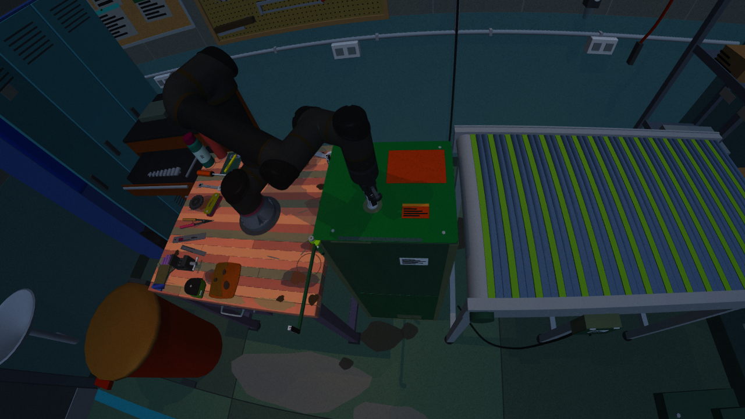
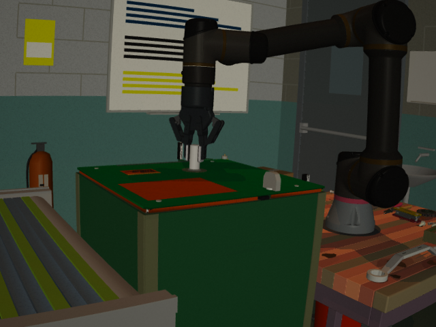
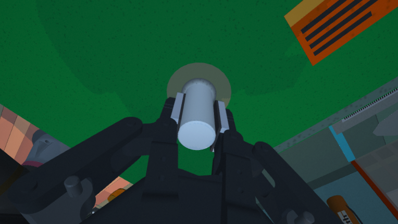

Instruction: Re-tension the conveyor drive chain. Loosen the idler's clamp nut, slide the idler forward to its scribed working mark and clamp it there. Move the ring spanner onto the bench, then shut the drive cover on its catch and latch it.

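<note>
My gripper (image 3: 198, 122) points straight down over the closed green drive cover (image 1: 388, 195) and grips the pale upright latch knob (image 3: 197, 117). The knob (image 2: 193, 158) stands on a round tan plate near the middle of the cover. From the side camera the gripper (image 1: 373, 199) sits just left of the small orange label (image 1: 415, 211). The ring spanner (image 2: 394, 262) lies flat on the striped wooden bench, right of the green cabinet. A grey catch block (image 2: 272, 180) sits on the cover's edge nearest the second side camera. The idler and its nut are hidden under the cover.
A wall poster (image 2: 176, 52) hangs behind the cabinet. The striped conveyor belt (image 1: 599, 213) runs off beside the cabinet. The arm's base (image 1: 259, 216) stands on the bench among hand tools (image 1: 195, 223). An orange drum (image 1: 140, 333) lies by the bench's corner.
</note>
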You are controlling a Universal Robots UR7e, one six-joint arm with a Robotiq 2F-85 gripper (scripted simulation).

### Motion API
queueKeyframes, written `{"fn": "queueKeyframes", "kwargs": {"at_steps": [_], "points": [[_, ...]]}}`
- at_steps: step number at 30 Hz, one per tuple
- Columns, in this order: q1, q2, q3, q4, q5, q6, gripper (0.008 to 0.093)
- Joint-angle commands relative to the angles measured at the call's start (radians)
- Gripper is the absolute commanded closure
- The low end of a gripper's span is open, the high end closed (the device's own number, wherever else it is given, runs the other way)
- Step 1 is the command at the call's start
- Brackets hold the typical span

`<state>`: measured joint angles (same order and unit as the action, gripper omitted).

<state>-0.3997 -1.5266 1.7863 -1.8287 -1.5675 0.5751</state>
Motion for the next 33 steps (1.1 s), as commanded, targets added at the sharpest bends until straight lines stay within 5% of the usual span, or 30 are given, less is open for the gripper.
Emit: {"fn": "queueKeyframes", "kwargs": {"at_steps": [1, 12, 24, 33], "points": [[0.0, -0.001, -0.001, 0.0, 0.001, 0.001, 0.0709], [0.0, -0.001, -0.001, 0.0, 0.001, 0.001, 0.0489], [0.0, -0.003, -0.008, 0.01, 0.001, 0.001, 0.0484], [0.0, -0.027, -0.138, 0.165, 0.001, 0.001, 0.0484]]}}
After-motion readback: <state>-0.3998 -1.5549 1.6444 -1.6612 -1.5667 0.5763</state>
